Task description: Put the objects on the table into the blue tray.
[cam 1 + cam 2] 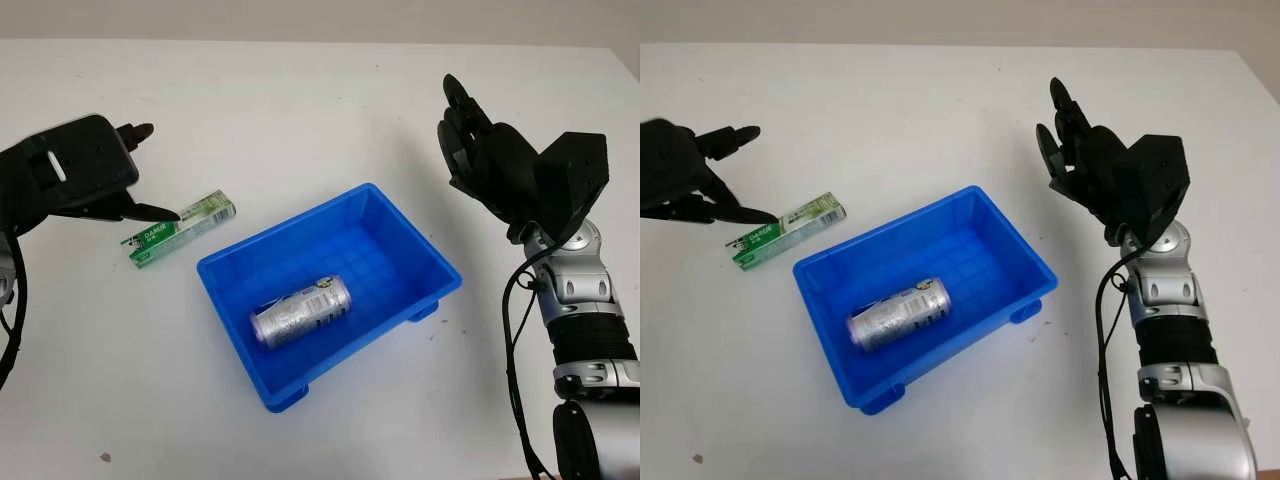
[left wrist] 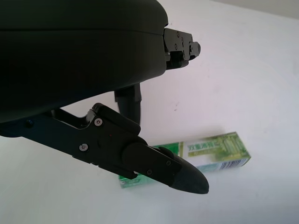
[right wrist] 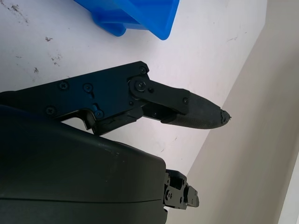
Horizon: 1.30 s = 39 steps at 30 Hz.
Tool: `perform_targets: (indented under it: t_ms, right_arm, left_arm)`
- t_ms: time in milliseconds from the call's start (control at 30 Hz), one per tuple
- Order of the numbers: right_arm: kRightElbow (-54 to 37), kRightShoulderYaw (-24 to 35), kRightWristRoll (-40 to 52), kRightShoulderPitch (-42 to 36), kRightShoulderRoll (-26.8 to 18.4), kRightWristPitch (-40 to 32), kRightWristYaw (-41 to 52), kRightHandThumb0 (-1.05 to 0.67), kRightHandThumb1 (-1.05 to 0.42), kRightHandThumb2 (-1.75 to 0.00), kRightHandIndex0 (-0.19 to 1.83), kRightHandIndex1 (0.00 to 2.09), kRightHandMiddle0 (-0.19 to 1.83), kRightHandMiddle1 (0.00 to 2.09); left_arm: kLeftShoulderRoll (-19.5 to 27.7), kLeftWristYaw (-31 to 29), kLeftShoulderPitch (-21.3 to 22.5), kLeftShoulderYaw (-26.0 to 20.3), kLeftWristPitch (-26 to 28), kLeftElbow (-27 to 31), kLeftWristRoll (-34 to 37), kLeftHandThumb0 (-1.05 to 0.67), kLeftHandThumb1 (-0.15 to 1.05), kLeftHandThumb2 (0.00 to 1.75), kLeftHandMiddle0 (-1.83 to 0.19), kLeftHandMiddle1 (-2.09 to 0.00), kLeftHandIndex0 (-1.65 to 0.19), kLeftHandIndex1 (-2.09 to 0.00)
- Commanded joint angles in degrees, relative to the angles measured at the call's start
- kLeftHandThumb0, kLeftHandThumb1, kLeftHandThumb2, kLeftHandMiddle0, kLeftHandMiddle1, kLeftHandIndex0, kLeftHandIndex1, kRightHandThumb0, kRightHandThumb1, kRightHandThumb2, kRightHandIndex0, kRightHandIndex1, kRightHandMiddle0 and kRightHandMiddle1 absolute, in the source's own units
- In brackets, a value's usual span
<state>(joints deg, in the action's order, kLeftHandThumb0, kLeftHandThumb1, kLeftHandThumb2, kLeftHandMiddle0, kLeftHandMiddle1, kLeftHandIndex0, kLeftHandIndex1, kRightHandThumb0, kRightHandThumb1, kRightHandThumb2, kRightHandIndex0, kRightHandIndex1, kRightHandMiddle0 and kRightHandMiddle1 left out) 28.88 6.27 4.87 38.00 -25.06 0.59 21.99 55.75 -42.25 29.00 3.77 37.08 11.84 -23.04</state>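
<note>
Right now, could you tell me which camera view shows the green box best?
The left eye view: the whole green box lies unobstructed beside the left hand. The right eye view shows it similarly; in the left wrist view, a finger partly covers it.

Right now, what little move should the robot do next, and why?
Probably lower the left hand a bit and close its fingers on the green box. The can already lies in the blue tray, so the box is the one thing left on the table. That hand is open right beside it, one fingertip at its edge. The right hand is raised, open, far off.
</note>
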Motion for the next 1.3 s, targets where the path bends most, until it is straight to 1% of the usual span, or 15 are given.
perform_targets:
  t_ms: [0, 67, 100, 167, 233, 300, 367, 433, 500, 567, 633, 767, 967, 1067, 1267]
  right_arm:
    - [-0.45, 0.34, 0.18, 0.55, -0.15, -0.05, 0.14, -0.65, -1.05, -0.66, -0.19, 0.00, -0.19, 0.00]
    - [-0.39, 0.50, 0.44, 0.55, -0.24, -0.23, 0.41, -0.65, -1.05, -0.66, -0.19, 0.00, -0.19, 0.00]
    - [-0.29, 0.58, 0.56, 0.58, -0.24, -0.23, 0.50, -0.65, -1.05, -0.66, -0.19, 0.00, -0.19, 0.00]
    - [-0.19, 0.75, 0.80, 0.65, -0.24, -0.25, 0.61, -0.65, -1.05, -0.65, -0.19, 0.00, -0.19, 0.00]
    - [-0.01, 0.78, 0.93, 0.79, -0.34, 0.00, 0.92, -0.65, -1.05, -0.65, -0.19, 0.00, -0.19, 0.00]
    - [-0.24, 0.52, 0.44, 0.85, -0.56, -0.08, 0.77, -0.66, -1.05, -0.65, -0.19, 0.00, -0.19, 0.00]
    - [-0.16, 0.39, 0.14, 0.90, -0.72, 0.33, 0.89, -0.67, -1.05, -0.65, -0.19, 0.00, -0.19, 0.00]
    - [0.04, 0.35, -0.06, 0.94, -0.80, 0.85, 1.06, -0.68, -1.05, -0.64, -0.19, 0.00, -0.19, 0.00]
    - [0.05, 0.50, 0.05, 0.94, -0.77, 0.82, 1.25, -0.67, -1.05, -0.64, -0.19, 0.00, -0.19, 0.00]
    - [0.20, 0.85, 0.54, 1.00, -0.59, 0.55, 1.48, -0.67, -1.05, -0.65, -0.19, 0.00, -0.19, 0.00]
    - [0.26, 0.99, 0.65, 0.95, -0.52, 0.74, 1.40, -0.67, -1.05, -0.64, -0.19, 0.00, -0.19, 0.00]
    - [-0.07, 1.09, 0.74, 0.90, -0.62, 0.22, 1.39, -0.68, -1.05, -0.65, -0.19, 0.00, -0.19, 0.00]
    - [0.25, 1.08, 0.80, 1.01, -0.65, 0.23, 1.62, -0.67, -1.05, -0.65, -0.19, 0.00, -0.19, 0.00]
    - [0.33, 1.17, 0.97, 0.99, -0.54, 0.20, 1.75, -0.66, -1.05, -0.65, -0.19, 0.00, -0.19, 0.00]
    - [1.02, 1.34, 1.07, 1.13, -0.67, 0.59, 2.45, -0.64, -1.05, -0.65, -0.19, 0.00, -0.19, 0.00]
  left_arm:
    - [0.70, -0.89, -0.97, 1.43, -0.18, -0.06, -0.45, -0.80, 0.89, 0.05, -0.02, -1.80, 0.09, -0.04]
    - [0.60, -1.13, -1.97, 1.99, -0.46, -0.11, -0.66, -0.82, 0.89, 0.05, 0.13, -2.02, 0.09, -0.04]
    - [0.62, -1.25, -2.35, 2.22, -0.27, 0.11, -0.82, -0.80, 0.89, 0.05, 0.17, -1.26, 0.09, -0.04]
    - [1.04, -1.77, -2.96, 3.22, -0.08, 0.57, -1.78, -0.79, 0.89, 0.05, 0.15, -0.80, 0.10, -0.05]
    - [1.76, -1.77, -3.96, 4.55, -1.33, 0.95, -3.70, -0.80, 0.90, 0.06, 0.16, -1.41, 0.09, -0.05]
    - [1.70, -1.30, -5.43, 4.76, -3.94, 0.41, -4.12, -0.78, 0.91, 0.06, 0.12, -0.62, 0.08, -0.06]
    - [0.81, -0.03, -6.89, 4.46, -6.45, -0.61, -4.16, -0.77, 0.91, 0.05, 0.04, -0.26, 0.08, -0.06]
    - [0.05, 1.33, -7.78, 4.50, -8.25, -1.51, -4.53, -0.77, 0.90, 0.05, 0.11, -1.60, 0.09, -0.05]
    - [-1.13, 4.34, -8.67, 4.98, -9.61, -2.19, -6.22, -0.72, 0.90, 0.05, 0.00, -1.97, 0.03, -0.09]
    - [-2.34, 7.92, -9.62, 5.26, -10.92, -2.68, -8.42, -0.68, 0.91, 0.06, -0.15, -2.06, -0.07, -0.15]
    - [-3.69, 12.30, -10.64, 5.56, -12.53, -3.43, -11.13, -0.52, 0.99, 0.07, -0.10, -2.09, -0.07, -1.07]
    - [-6.21, 21.21, -12.10, 4.50, -18.46, -6.05, -12.83, -0.37, 1.04, 0.16, -0.35, -2.09, -0.16, -1.80]
    - [-7.08, 25.24, -11.02, 5.74, -21.13, -8.75, -18.46, -0.43, 1.05, 0.38, -0.37, -2.09, -0.11, -2.02]
    - [-7.48, 24.10, -10.43, 5.92, -20.76, -8.91, -20.27, -0.41, 1.05, 0.47, -0.38, -2.09, 0.14, -1.82]
    - [-9.55, 25.68, -9.12, 4.76, -20.60, -10.15, -21.26, -0.37, 1.05, 0.42, -0.90, -2.09, -0.02, -1.88]
